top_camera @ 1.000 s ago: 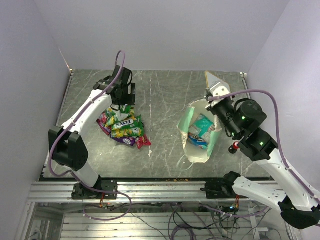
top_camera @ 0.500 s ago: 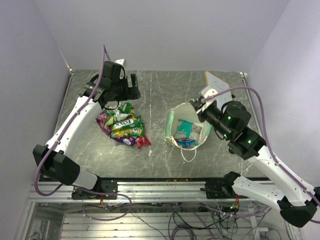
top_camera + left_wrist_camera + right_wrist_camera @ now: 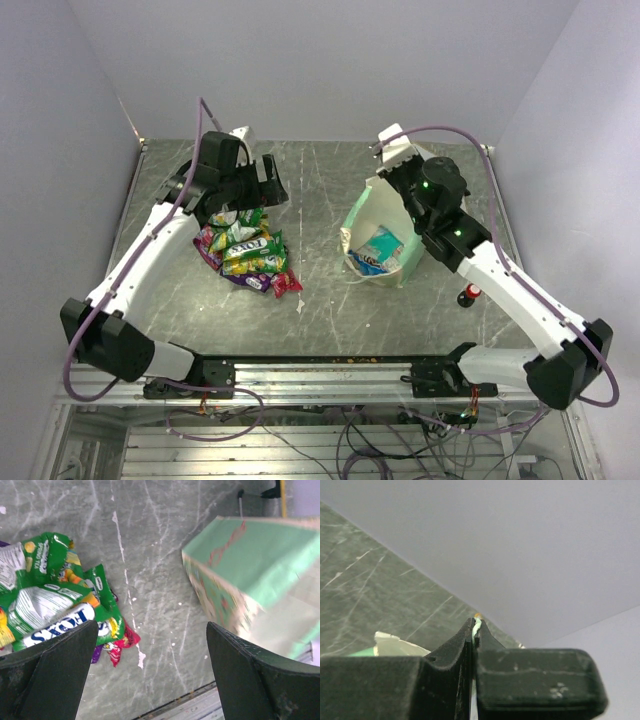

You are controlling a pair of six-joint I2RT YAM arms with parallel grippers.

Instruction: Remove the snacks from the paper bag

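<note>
As the paper bag (image 3: pixel 362 215) is pinched by its far rim, it is seen shifted toward the back of the table (image 3: pixel 320 180) and drawn more upright than a second ago, when it was slumped nearer the front edge. Its mouth is turned upward and toward the near side, and its long axis is aligned from the gripped rim at the far side down toward the near side. Whether its lower end is touching the table cannot be told. Teal and blue packets (image 3: pixel 380 250) are shown inside it. The right gripper (image 3: pixel 474 627) is clamped tight on a sliver of the mint-green rim, directly above the bag's far edge. Well to the left, the snacks (image 3: pixel 245 250) already taken out are heaped in a pile, unchanged from the earlier frames. The left gripper (image 3: pixel 150 630) is held with its jaws spread wide and nothing between them, above the far end of that pile and well apart from the bag. A red-capped knob (image 3: pixel 468 294) is seen on the table near the bag's right side.
</note>
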